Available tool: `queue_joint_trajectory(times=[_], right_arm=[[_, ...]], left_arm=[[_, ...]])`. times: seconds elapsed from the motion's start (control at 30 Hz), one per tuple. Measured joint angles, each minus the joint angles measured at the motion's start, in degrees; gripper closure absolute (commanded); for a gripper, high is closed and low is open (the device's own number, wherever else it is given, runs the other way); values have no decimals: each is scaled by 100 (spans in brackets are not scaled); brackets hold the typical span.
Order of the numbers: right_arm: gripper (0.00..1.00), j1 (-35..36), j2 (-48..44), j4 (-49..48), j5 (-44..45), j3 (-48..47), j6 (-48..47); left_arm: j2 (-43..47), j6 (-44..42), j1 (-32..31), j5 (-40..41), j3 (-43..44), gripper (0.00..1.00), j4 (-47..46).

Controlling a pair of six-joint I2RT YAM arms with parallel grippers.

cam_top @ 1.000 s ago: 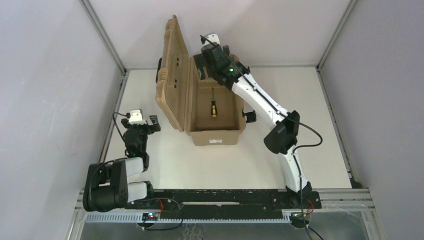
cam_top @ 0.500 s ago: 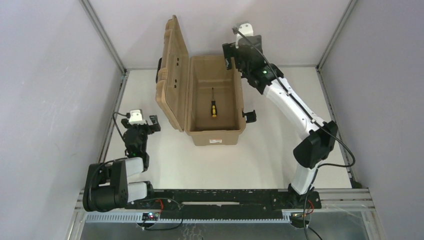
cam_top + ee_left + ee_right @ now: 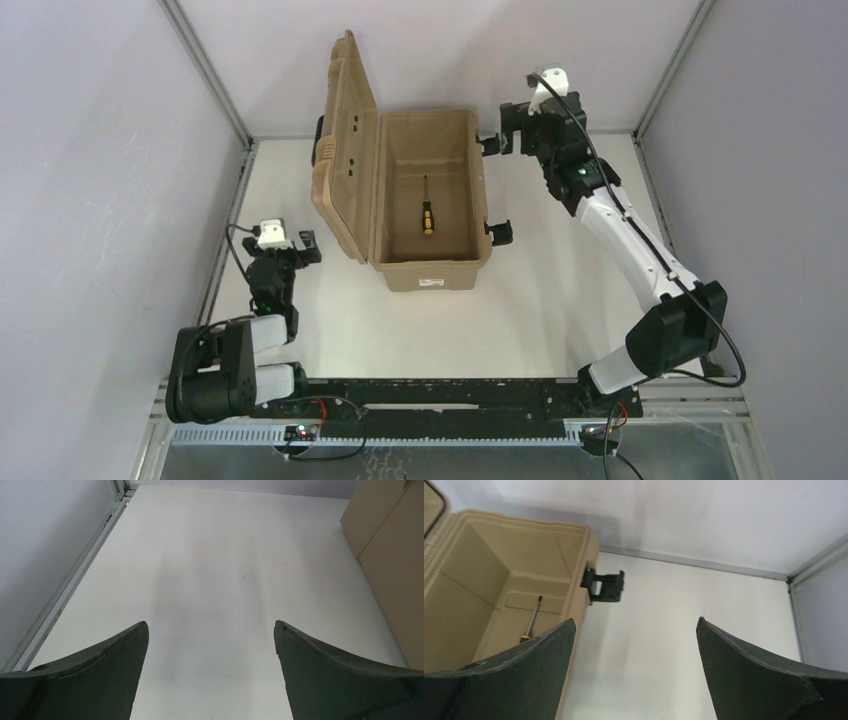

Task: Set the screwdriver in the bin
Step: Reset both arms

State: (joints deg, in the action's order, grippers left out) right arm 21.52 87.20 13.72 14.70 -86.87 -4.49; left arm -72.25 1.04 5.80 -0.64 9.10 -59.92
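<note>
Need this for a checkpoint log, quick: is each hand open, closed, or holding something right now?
Left hand: open, holding nothing.
Right hand: open, holding nothing.

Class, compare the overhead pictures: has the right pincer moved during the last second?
Yes. The right pincer, open, has swung rightward, from above the bin's far end to beyond its right wall, over the table.

In the right wrist view the right gripper's (image 3: 634,625) finger (image 3: 509,680) hides most of the screwdriver's (image 3: 533,617) handle, and the bin (image 3: 499,550) runs off the left edge. Its label (image 3: 432,284) is too small to read.
</note>
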Motion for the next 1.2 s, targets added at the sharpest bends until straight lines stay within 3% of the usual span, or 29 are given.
queue_joint_trajectory(times=[0.2, 0.4, 1.2], right_arm=[[0, -452, -470, -188, -151, 824, 131], [0, -898, -509, -151, -595, 1067, 321], [0, -2321, -1620, -2994, -2251, 5499, 352]], left_arm=[[0, 0, 0, 0, 0, 0, 2], [0, 0, 0, 0, 0, 0, 2], [0, 0, 0, 0, 0, 0, 2]])
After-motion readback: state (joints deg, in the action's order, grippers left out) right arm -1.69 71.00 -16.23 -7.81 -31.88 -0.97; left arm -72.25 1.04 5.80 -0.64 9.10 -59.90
